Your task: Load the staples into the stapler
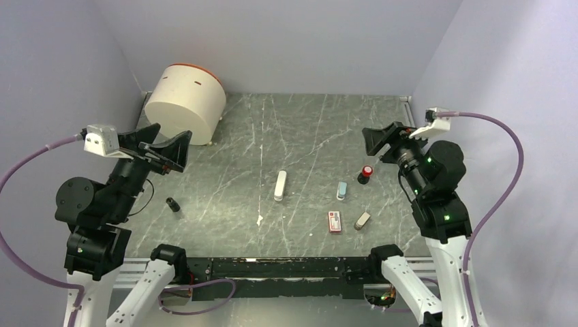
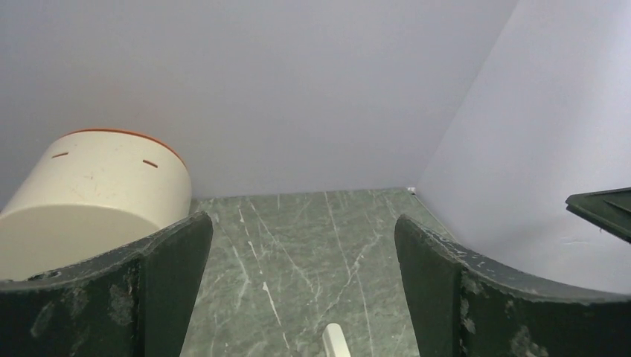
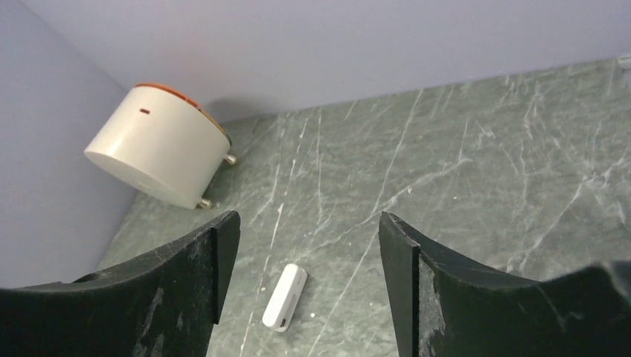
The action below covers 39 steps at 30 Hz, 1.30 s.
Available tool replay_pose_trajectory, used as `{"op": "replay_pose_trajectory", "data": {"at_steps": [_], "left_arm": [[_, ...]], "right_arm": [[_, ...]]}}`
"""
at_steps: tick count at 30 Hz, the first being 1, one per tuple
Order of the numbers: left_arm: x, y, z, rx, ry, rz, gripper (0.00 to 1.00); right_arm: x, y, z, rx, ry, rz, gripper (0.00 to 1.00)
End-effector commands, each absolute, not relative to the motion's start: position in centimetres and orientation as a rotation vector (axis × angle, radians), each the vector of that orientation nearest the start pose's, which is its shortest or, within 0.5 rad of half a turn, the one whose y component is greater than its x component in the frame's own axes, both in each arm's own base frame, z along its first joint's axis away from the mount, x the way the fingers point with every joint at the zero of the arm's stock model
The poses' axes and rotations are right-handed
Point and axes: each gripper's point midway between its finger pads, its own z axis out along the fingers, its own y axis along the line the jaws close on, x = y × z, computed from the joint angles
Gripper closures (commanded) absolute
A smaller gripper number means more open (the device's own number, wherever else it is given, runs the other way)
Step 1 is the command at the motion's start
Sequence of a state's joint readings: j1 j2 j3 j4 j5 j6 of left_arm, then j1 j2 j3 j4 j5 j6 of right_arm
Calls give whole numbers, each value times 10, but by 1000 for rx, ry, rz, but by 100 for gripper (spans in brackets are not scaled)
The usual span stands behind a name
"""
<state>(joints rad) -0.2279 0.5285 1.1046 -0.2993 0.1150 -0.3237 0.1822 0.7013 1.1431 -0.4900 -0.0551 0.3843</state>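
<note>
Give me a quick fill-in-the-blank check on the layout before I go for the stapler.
1. On both arms the jaws stand ____ and hold nothing.
2. In the top view, the staples lie nearer the ____ arm than the stapler does.
3. The cream drum lies on its side in the far ____ corner.
4. The small black cylinder lies on the ____ arm's side.

Missing words: open; right; left; left.

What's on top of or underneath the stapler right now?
Nothing sits on the stapler. It lies flat on the green stone table, touching no other item. Its underside and interior are hidden, so whether it is already loaded cannot be told.
</note>
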Motion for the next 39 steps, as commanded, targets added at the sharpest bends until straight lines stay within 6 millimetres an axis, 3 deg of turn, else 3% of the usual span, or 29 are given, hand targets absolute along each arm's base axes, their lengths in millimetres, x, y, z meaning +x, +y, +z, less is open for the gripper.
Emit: {"op": "replay_pose_trajectory", "data": {"at_steps": [1, 4, 6, 10, 13, 18, 22, 26, 32, 39], "left_arm": [[201, -73, 452, -14, 1350, -526, 3], [202, -77, 445, -10, 1360, -549, 3], [200, -84, 442, 10, 1353, -589, 3], [197, -100, 429, 72, 1314, -677, 3], [204, -115, 405, 106, 1361, -757, 3], [232, -129, 344, 95, 1598, -785, 3], [252, -122, 321, 47, 1714, -712, 3], [259, -127, 318, 59, 1721, -729, 3], [261, -130, 316, 60, 1695, -749, 3], [263, -124, 312, 66, 1706, -694, 3]], "right_arm": [[255, 76, 374, 110, 1698, 492, 27], [255, 79, 370, 116, 1697, 513, 27], [252, 92, 363, 63, 1701, 583, 27], [249, 115, 326, 9, 1790, 713, 34], [247, 130, 295, 41, 1876, 834, 36], [241, 139, 225, 190, 2100, 895, 39], [238, 135, 178, 275, 2209, 712, 35], [225, 139, 134, 257, 2370, 449, 28], [210, 118, 83, 361, 2471, -20, 20], [194, 124, 49, 340, 2563, -135, 18]]}}
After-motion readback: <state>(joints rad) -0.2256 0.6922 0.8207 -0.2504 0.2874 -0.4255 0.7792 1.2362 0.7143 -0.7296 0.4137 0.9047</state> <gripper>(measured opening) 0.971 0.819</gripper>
